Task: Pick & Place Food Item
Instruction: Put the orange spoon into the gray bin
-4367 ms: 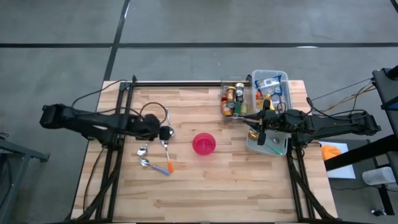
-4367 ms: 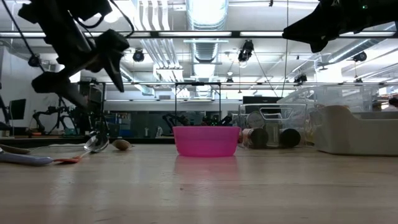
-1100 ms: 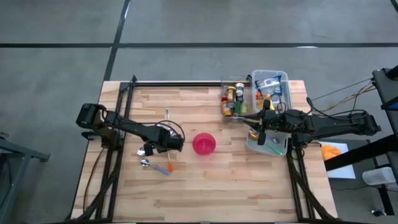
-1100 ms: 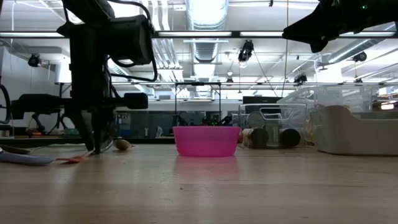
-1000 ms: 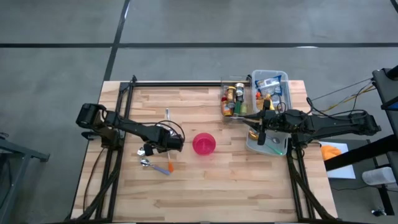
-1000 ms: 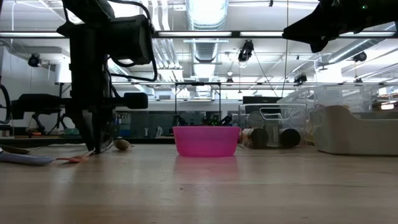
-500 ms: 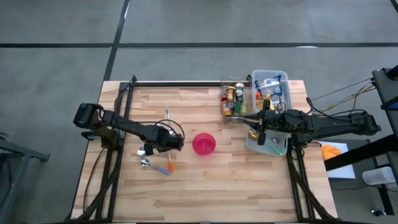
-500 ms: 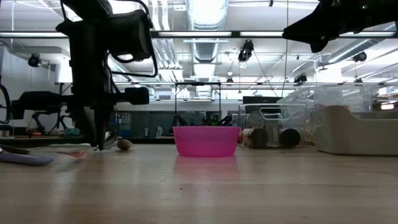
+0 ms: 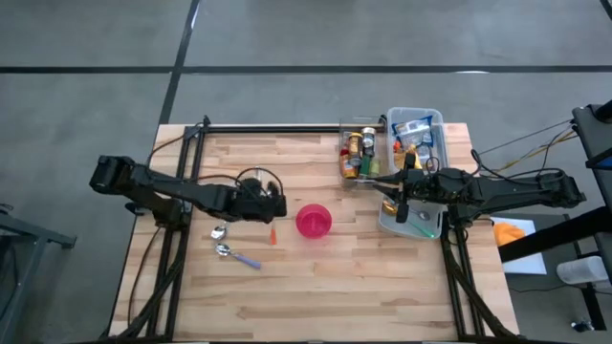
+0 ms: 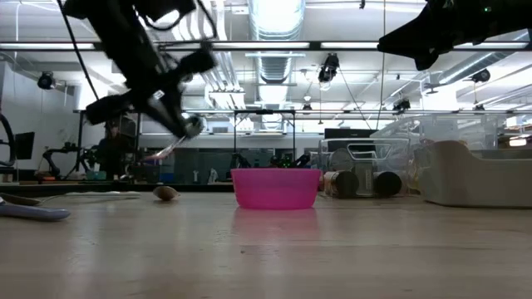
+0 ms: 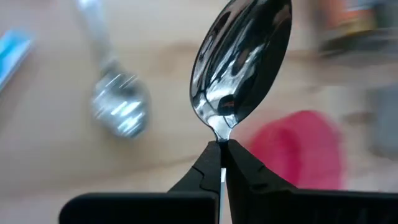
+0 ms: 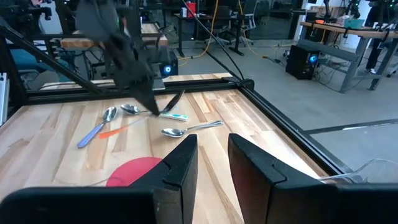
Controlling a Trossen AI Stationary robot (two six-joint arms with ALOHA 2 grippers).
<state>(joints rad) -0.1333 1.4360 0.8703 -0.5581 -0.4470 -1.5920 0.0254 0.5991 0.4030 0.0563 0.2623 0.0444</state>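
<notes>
Left of the pink bowl [image 9: 314, 221], the left gripper [image 9: 273, 206] hangs above the table [image 9: 335, 296] with its fingers pinched tight on the neck of a spoon [image 11: 241, 62]. The shiny scoop stands just past the fingertips in the left wrist view. The spoon's orange handle [image 9: 273, 235] trails below the gripper and ends just left of the bowl. From table height the spoon [image 10: 179, 138] is plainly in the air, tilted, higher than the bowl's rim and to its left.

Counting: one spoon is held. Two more lie in plain sight farther left of the bowl, a plain one [image 9: 218, 231] and a blue-handled one [image 9: 235, 256]. The right wrist view shows a third [image 12: 186, 129] on the wood. There is one bowl. Right of it stand two containers, a clear bin [image 9: 359, 121] of bottles and a white tub [image 9: 413, 111].

Half a second earlier the left gripper was down at the tabletop among the spoons, with the orange handle resting beside the blue one. Now the spoon is lifted clear and its handle sits nearer the bowl. The left arm's shoulder end has swung farther from the bowl.

Right of the bowl, the right gripper [image 9: 402, 204] waits over the white tub where it was, its fingers parted around nothing.
</notes>
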